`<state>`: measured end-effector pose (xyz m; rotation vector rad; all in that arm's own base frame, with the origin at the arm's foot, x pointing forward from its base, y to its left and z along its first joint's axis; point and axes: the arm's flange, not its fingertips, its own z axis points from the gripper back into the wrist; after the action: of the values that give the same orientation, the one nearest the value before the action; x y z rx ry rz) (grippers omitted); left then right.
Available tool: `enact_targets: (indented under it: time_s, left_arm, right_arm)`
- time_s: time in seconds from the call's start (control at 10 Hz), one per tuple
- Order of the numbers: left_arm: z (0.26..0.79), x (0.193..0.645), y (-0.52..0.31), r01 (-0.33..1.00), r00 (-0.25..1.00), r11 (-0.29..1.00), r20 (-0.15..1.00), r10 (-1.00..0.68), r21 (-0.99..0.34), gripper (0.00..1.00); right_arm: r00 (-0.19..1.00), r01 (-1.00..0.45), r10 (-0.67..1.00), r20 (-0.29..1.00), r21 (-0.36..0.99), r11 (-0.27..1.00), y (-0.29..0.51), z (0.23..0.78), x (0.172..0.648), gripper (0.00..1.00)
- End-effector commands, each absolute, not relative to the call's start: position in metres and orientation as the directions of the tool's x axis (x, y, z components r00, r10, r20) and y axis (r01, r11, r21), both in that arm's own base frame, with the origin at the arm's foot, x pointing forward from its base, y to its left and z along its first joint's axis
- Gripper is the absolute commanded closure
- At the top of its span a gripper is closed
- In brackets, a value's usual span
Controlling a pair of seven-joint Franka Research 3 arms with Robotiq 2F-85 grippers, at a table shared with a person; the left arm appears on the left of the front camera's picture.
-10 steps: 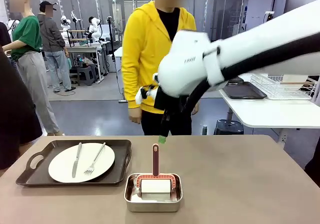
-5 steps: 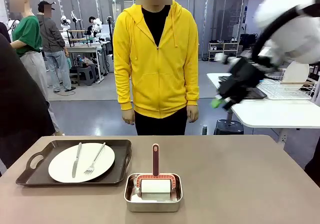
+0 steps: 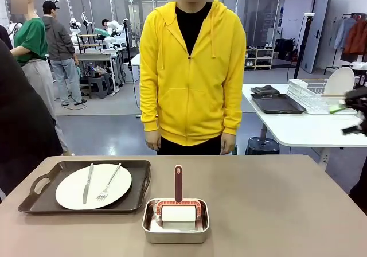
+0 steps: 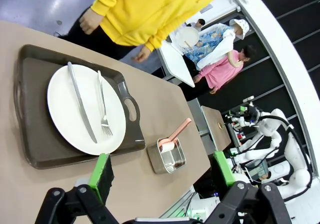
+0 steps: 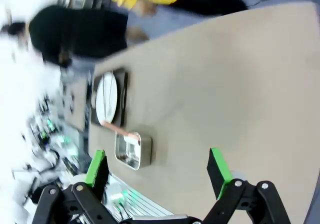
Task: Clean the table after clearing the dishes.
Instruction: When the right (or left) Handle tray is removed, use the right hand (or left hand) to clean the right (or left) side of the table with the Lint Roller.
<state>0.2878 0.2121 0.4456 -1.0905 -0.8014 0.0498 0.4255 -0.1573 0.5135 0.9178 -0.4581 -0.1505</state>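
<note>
Front view: a plate [image 3: 93,186] with knife [image 3: 88,183] and fork [image 3: 109,182] sits on its tray [image 3: 34,202] at the table's [image 3: 275,199] left end, so the clearing looks unfinished. A roller [image 3: 178,211] waits in the steel pan [image 3: 150,234], presumably for the cleaning. The left hand [image 4: 161,164] and right hand [image 5: 156,159] hang above, spread and empty.

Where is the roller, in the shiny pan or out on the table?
In. The roller sits inside the pan, its red handle sticking out over the far rim.
</note>
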Motion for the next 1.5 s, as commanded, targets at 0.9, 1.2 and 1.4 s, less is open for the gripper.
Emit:
enact_targets:
  time_s: [0.9,1.2,1.4]
  left_arm:
    - [0.448,0.288,0.216,0.357,0.714,0.48,0.565,0.413,-0.801,0.0]
    - [0.448,0.288,0.216,0.357,0.714,0.48,0.565,0.413,-0.801,0.0]
    - [0.448,0.288,0.216,0.357,0.714,0.48,0.565,0.413,-0.801,0.0]
  right_arm:
    - [0.796,0.145,-0.579,0.176,0.873,0.465,-0.218,0.443,0.378,0.0]
    - [0.796,0.145,-0.579,0.176,0.873,0.465,-0.218,0.443,0.378,0.0]
    - [0.796,0.145,-0.579,0.176,0.873,0.465,-0.218,0.443,0.378,0.0]
